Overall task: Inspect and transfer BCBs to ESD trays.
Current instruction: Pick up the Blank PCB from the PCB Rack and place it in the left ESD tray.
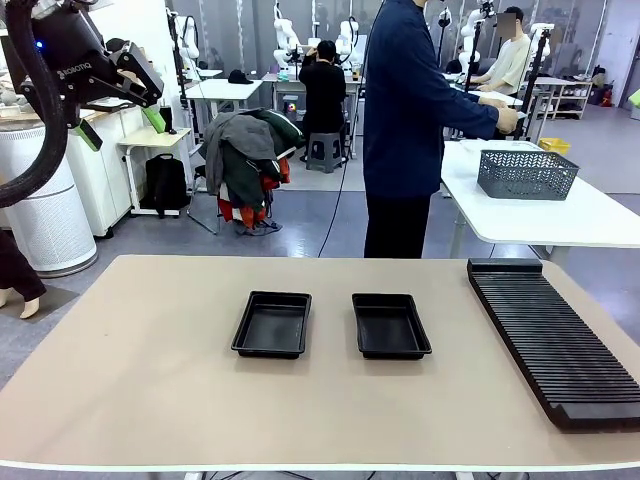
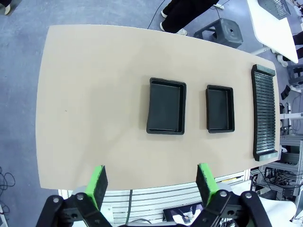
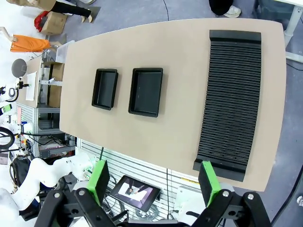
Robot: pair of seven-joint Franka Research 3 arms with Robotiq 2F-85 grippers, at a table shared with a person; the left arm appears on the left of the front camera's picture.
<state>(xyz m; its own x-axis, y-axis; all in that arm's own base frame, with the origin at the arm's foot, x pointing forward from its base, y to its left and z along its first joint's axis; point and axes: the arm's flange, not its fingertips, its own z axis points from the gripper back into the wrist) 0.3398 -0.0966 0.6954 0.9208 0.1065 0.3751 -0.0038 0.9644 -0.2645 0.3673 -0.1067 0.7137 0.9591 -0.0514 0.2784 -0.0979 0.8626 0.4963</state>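
Note:
Two empty black ESD trays sit side by side mid-table, the left tray (image 1: 272, 324) (image 2: 165, 106) (image 3: 105, 89) and the right tray (image 1: 390, 325) (image 2: 220, 109) (image 3: 146, 91). The BCBs are out of view. My left gripper (image 1: 120, 125) (image 2: 151, 184) hangs open high above the table's near edge, left of the middle, nothing between its green pads (image 2: 98, 184). My right gripper (image 3: 154, 179) is also open and empty, high over the table's near edge, looking down on the trays.
A long black ribbed rack (image 1: 555, 340) (image 2: 264, 113) (image 3: 232, 99) lies along the table's right side. A person (image 1: 410, 130) stands beyond the far edge, turned toward a white side table with a grey mesh basket (image 1: 527, 172). Bare tabletop (image 1: 150, 350) surrounds the trays.

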